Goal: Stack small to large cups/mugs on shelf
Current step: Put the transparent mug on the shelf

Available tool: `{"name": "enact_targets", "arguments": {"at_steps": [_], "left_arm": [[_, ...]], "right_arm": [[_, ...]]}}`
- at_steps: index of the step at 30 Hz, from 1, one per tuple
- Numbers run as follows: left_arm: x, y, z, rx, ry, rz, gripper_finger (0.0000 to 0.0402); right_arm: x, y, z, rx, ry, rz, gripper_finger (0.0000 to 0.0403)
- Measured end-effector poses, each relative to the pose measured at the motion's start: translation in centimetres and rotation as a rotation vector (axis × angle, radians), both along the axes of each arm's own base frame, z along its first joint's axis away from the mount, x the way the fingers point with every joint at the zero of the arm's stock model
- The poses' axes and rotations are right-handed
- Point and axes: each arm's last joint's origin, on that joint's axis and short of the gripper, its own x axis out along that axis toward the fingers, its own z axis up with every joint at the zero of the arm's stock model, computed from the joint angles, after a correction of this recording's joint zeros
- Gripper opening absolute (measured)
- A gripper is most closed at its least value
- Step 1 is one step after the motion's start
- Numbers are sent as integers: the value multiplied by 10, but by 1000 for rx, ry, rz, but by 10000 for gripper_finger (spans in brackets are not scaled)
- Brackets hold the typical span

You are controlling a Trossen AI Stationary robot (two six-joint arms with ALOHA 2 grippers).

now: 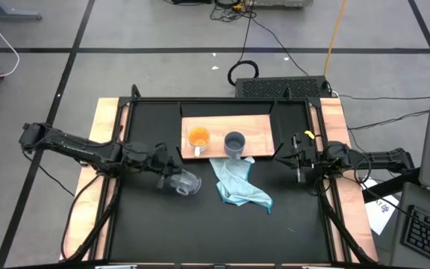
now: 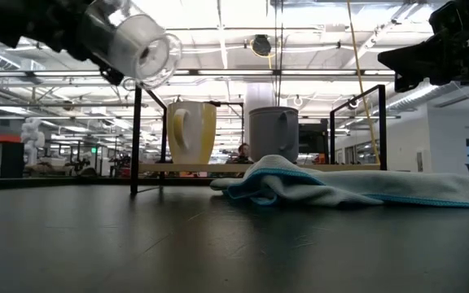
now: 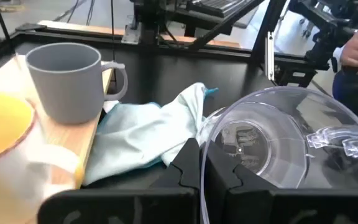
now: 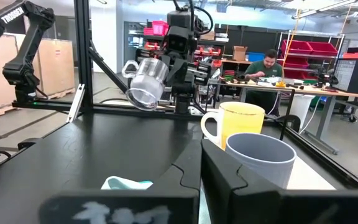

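My left gripper (image 1: pixel 172 175) is shut on the clear glass cup (image 1: pixel 187 183), which is lifted high over the table's near left and also shows in the low view (image 2: pixel 135 42). The orange mug (image 1: pixel 198 137) and the grey-blue mug (image 1: pixel 234 143) stand upright on their bases on the wooden shelf (image 1: pixel 256 127). My right gripper (image 1: pixel 298 161) is shut and empty, in the air to the right of the shelf. My left gripper pinches the cup's rim wall (image 3: pixel 203 144), one finger (image 3: pixel 232 177) inside the cup and one (image 3: pixel 185 169) outside. The cup is lifted clear of the table and lies tipped on its side, mouth toward the gripper, base (image 2: pixel 151 54) pointing away. Its glass handle (image 3: pixel 347 140) is on the side away from the fingers.
A light blue cloth (image 1: pixel 240 187) lies crumpled on the black tabletop in front of the shelf, one corner against the board by the grey-blue mug. Black brackets (image 2: pixel 137 138) stand at the shelf's ends. A person sits at a bench beyond the table (image 4: pixel 267 62).
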Motion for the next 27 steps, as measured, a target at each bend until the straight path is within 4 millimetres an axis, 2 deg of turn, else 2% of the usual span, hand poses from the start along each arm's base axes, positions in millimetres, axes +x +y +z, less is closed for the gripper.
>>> {"name": "enact_targets", "arguments": {"at_steps": [6,15,21,27], "left_arm": [[31,-5,15,9,27,-29,0],[97,-2,56,49,72,-63,0],[141,9,80,74,97,-99,0],[187,30,103,76,142,-106,0]], "right_arm": [[0,0,0,0,0,0,0],[0,0,-1,13,14,0,0],[0,0,-4,26,45,1,0],[0,0,-5,26,54,1,0]]}}
